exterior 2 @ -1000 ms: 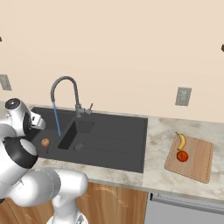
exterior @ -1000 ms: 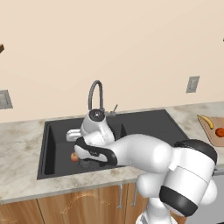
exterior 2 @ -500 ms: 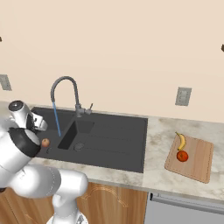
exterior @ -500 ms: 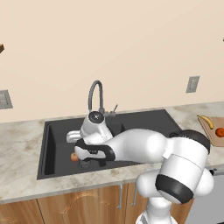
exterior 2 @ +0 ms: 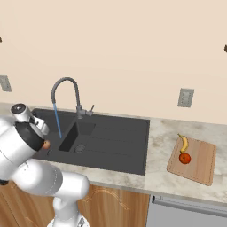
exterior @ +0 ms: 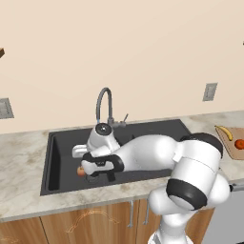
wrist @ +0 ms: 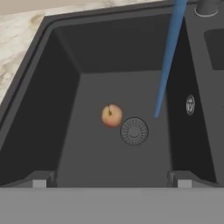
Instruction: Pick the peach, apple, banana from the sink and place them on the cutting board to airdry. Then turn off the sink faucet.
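A peach (wrist: 111, 115) lies on the floor of the sink's (wrist: 65, 61) large basin, just left of the round drain (wrist: 134, 131). My gripper (wrist: 111, 181) hangs above it, open, its fingertips (wrist: 39, 179) wide apart and holding nothing. From the left base view the peach (exterior: 81, 171) sits just below the gripper (exterior: 98, 174). The faucet (exterior: 106, 102) is running; its blue stream (wrist: 168, 57) falls right of the peach. On the cutting board (exterior 2: 201, 164) at the right lie the banana (exterior 2: 184, 142) and a red apple (exterior 2: 185, 158).
The marble counter (exterior 2: 159, 177) surrounds the black sink (exterior 2: 119, 137). The faucet's lever (exterior 2: 91, 108) points right at its base. The small basin (exterior 2: 84, 131) and ribbed drainboard lie right of the stream. A wall outlet (exterior 2: 185, 97) is above the counter.
The hand has shifted slightly lower and left over the large basin, and the elbow has swung. The peach, banana and apple have not moved.
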